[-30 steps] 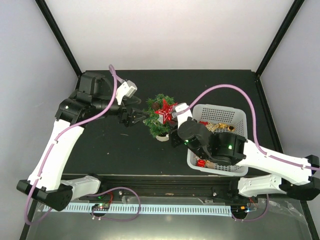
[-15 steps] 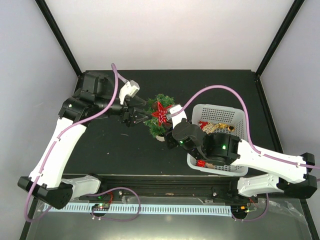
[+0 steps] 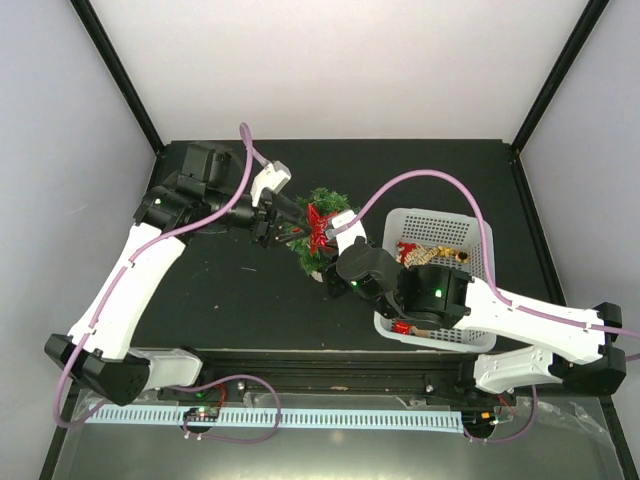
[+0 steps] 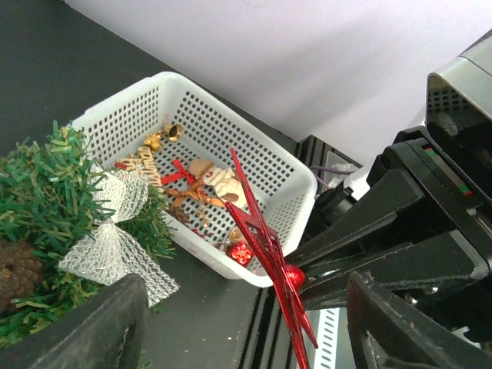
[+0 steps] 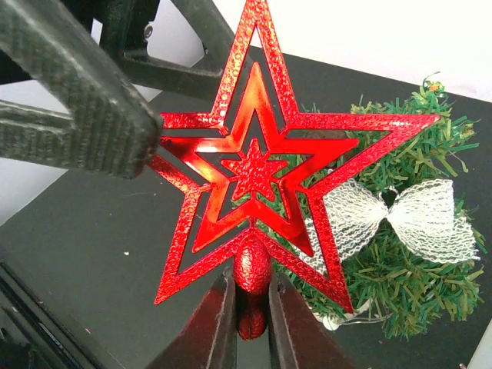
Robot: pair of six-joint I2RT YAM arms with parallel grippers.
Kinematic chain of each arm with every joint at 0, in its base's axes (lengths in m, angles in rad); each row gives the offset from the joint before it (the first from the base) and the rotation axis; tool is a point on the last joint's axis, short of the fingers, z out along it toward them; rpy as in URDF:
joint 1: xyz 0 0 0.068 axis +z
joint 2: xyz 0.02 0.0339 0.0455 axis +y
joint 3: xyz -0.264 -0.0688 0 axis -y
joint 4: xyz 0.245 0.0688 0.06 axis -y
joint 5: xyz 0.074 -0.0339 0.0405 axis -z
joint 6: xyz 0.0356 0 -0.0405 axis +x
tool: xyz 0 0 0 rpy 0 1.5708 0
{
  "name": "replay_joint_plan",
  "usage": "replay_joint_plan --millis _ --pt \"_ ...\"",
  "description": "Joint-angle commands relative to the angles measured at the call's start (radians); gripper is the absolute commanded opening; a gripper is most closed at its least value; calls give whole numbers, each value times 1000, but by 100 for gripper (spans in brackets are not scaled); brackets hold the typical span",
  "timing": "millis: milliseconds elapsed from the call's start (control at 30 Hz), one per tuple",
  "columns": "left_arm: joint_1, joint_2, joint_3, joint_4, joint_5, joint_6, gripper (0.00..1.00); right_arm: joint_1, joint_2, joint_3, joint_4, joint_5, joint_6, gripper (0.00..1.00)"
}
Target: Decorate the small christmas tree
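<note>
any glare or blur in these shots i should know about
Right wrist: the star is sharp, its mirrored faces throwing bright reflections; the tree behind is crisp too. Left wrist: the near jaws are dark and soft along the bottom edge, the basket in focus. Top view: even light, faint shadows, no glare.

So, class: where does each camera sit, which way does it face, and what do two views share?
Top external: above, behind the robot, looking down; black table, left arm, right arm show.
Left wrist: faces the white plastic lattice basket; left gripper low in view.
Right wrist: faces the glittery red star pinched by the right gripper.
Wrist views share: star, bushy green tree.
</note>
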Motion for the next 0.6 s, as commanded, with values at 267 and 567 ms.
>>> replay_joint_plan --millis 267,567 --pt "-29 55 38 -14 32 18 4 6 -4 12 34 -3 25 12" --pt "-32 54 85 -44 -15 47 1 5 -27 -13 47 19 31 43"
